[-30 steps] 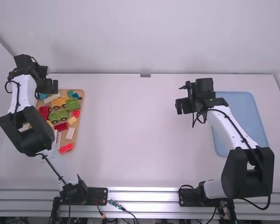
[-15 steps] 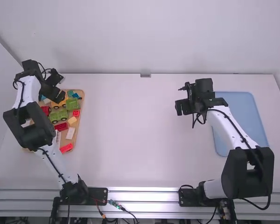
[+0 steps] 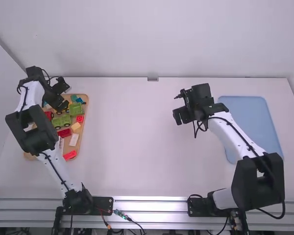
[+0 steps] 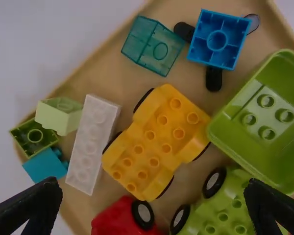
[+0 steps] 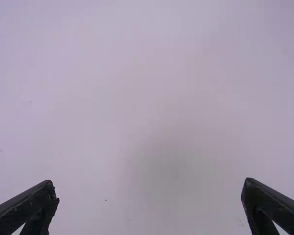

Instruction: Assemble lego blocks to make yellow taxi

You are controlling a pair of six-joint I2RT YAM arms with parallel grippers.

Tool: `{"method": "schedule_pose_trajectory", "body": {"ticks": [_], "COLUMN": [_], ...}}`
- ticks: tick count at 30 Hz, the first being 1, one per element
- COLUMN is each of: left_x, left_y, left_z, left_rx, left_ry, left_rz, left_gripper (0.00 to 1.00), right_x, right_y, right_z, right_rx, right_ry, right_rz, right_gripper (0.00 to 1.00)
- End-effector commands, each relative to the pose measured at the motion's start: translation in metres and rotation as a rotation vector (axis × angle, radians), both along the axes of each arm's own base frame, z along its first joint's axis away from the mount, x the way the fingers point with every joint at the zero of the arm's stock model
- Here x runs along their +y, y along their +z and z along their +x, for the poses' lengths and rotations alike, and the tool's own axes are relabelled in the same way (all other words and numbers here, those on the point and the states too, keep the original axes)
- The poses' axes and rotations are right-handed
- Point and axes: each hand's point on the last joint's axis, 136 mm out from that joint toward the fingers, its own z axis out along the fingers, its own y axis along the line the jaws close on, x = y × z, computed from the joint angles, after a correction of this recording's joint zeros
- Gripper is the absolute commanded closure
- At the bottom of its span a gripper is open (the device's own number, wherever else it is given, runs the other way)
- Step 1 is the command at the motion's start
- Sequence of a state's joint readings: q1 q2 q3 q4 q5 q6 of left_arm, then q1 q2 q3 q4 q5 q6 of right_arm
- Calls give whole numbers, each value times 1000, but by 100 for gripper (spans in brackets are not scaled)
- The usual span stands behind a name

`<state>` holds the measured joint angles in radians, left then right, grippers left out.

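Observation:
Over the far part of the wooden tray, my left gripper (image 3: 62, 94) hangs above the yellow car base, which it partly covers. In the left wrist view that yellow wheeled base (image 4: 157, 142) lies studs up, and the spread fingers of my left gripper (image 4: 154, 205) hold nothing. Beside the base are a white long brick (image 4: 93, 144) and a green wheeled base (image 4: 220, 213). Right of the table's middle my right gripper (image 3: 180, 116) is above bare table; in the right wrist view the right gripper (image 5: 151, 205) is open and holds nothing.
The tray (image 3: 86, 108) at the left also holds red blocks (image 3: 69, 155), a green box-shaped block (image 4: 257, 117), teal blocks (image 4: 152, 45) and a blue block (image 4: 219, 39). A flat blue tray (image 3: 250, 117) lies at the right, partly under the right arm.
My left gripper has moved right and slightly toward the camera, over the yellow base, and turned. The right gripper has shifted a little left.

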<state>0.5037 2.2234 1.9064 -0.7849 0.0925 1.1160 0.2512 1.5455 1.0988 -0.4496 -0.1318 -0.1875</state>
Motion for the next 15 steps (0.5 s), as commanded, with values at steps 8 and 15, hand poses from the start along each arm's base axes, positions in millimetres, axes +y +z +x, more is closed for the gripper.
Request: {"method": "schedule_pose_trajectory", "body": {"ticks": [8, 15], "left_x": [3, -3], "left_y": [0, -22], "left_z": [-1, -1], "left_rx": [7, 37], "left_ry": [-40, -67], "left_rz": [13, -24], "left_gripper": [1, 1], "right_x": [11, 5], "right_y": [12, 14], "right_z": [6, 10], "right_rx": [-65, -76], "right_ry": [112, 106], "right_rz": [-47, -48], "right_gripper": [1, 1]}}
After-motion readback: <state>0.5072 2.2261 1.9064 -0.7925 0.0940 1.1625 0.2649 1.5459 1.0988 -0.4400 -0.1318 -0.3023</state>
